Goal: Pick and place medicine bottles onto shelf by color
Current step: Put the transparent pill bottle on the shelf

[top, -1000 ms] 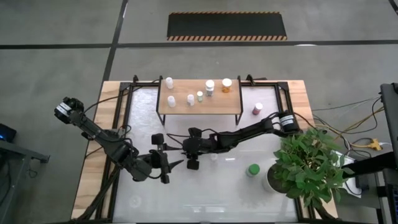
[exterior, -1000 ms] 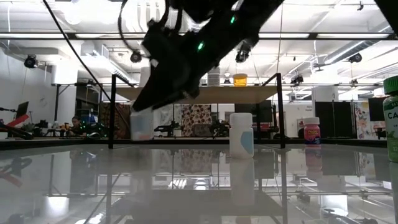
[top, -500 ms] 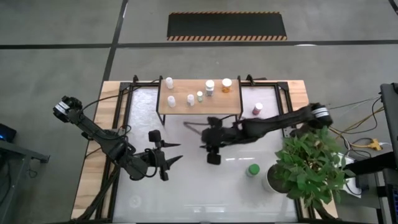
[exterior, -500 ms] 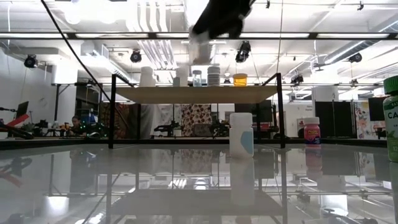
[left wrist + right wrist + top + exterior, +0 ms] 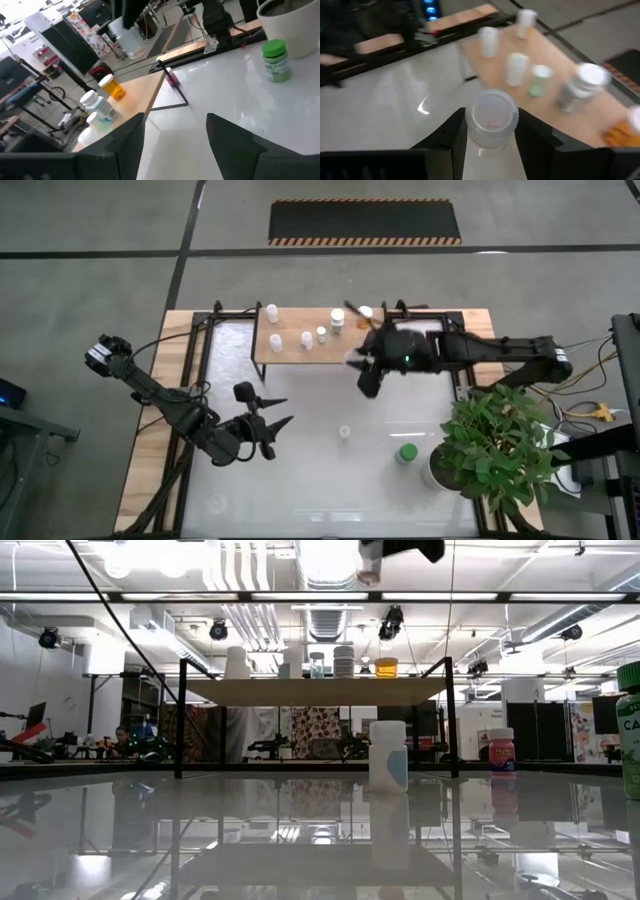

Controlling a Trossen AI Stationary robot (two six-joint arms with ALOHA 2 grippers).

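Jaws of right gripper (image 5: 490, 131) pinching 1 clear, pale-capped medicine bottle (image 5: 490, 120) above shelf (image 5: 300, 352)

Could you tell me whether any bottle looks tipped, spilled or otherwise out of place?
Nothing stands out. The bottles on the shelf stand upright, as do the white bottle and green-capped bottle on the table. The right gripper holds a clear bottle upright.
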